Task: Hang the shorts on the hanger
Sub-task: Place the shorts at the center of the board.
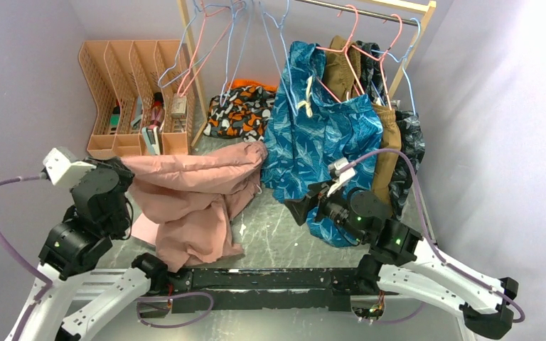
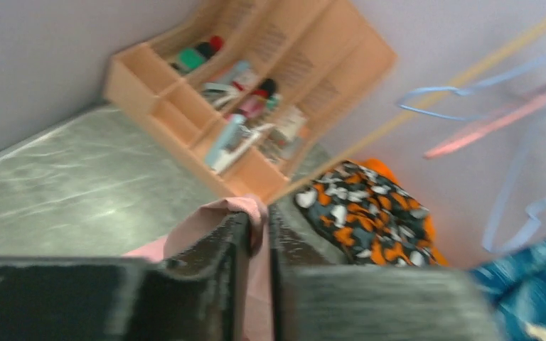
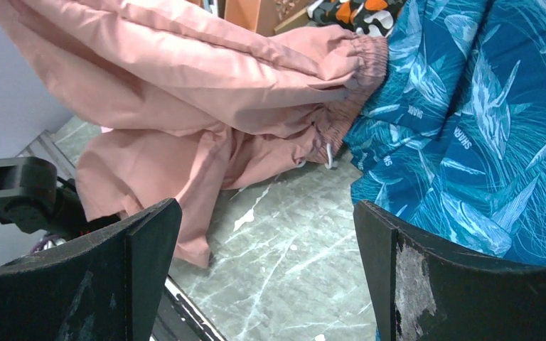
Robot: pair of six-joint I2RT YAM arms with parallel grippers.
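The dusty-pink shorts [image 1: 192, 188] lie on the table with only their left end lifted, stretched from my left gripper [image 1: 129, 176] to the blue patterned garment. In the left wrist view the left gripper [image 2: 259, 222] is shut on a fold of the shorts [image 2: 217, 213]. The gathered waistband [image 3: 359, 67] and the white drawstring [image 3: 328, 155] lie at the shorts' right end. My right gripper [image 1: 300, 210] stands open just right of the shorts; nothing is between its fingers [image 3: 153, 234]. I cannot single out the hanger: several light-blue wire hangers [image 1: 236, 50] hang from the rail at the back.
A blue patterned garment [image 1: 320, 135] hangs on the wooden rack [image 1: 412, 42], with brown and dark clothes beside it. An orange-and-black garment [image 1: 242, 110] lies at the back. A peach desk organiser [image 1: 131, 78] stands at the back left. Pink wire hangers [image 1: 348, 50] share the rail.
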